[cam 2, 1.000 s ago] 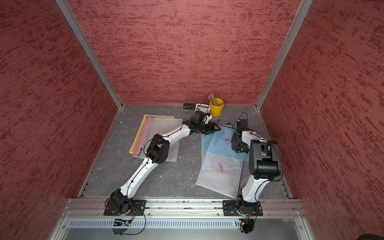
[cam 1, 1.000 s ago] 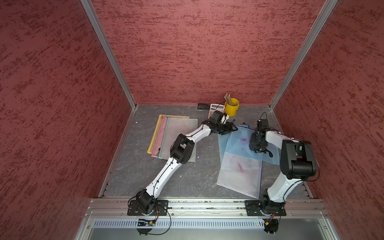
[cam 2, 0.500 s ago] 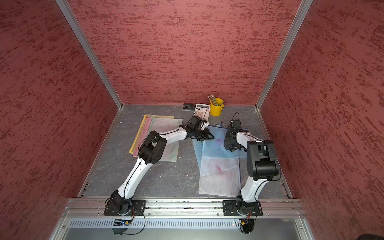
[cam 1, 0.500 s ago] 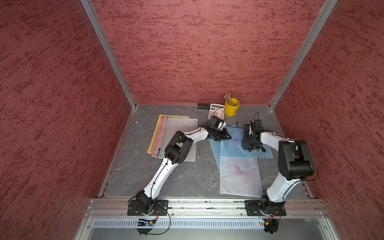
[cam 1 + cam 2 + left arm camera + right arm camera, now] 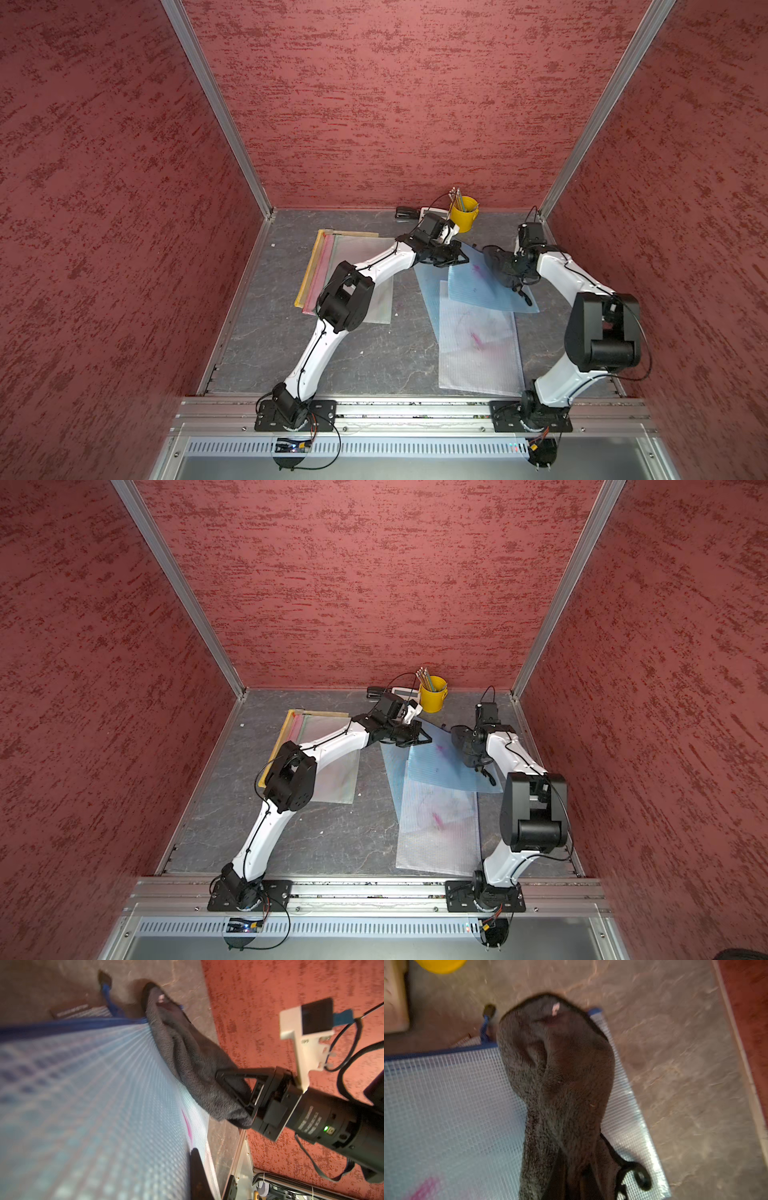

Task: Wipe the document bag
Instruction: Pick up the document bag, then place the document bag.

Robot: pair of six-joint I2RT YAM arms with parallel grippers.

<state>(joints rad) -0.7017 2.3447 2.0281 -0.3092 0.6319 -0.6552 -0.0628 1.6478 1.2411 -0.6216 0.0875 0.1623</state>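
1. Far left on the floor, a stack of coloured pouches (image 5: 324, 257) lies well apart from the work, and I expect no trouble from it.
2. My left gripper (image 5: 460, 258) has its jaws closed at the far-left corner of the blue document bag (image 5: 482, 286), apparently pinching its edge. If that pinch is shallow, the slick mesh could slide out once I wipe.
3. That bag lies mid-floor, overlapping a clear pouch (image 5: 478, 345), and a pink smear (image 5: 476, 271) shows on it. Dragging could shift both.
4. My right gripper (image 5: 218, 1077) is clamped on a grey cloth (image 5: 560, 1076) lifted above the bag's far-right corner. The bunched cloth may snag the zipper pull (image 5: 486, 1020) or skip over the smear.
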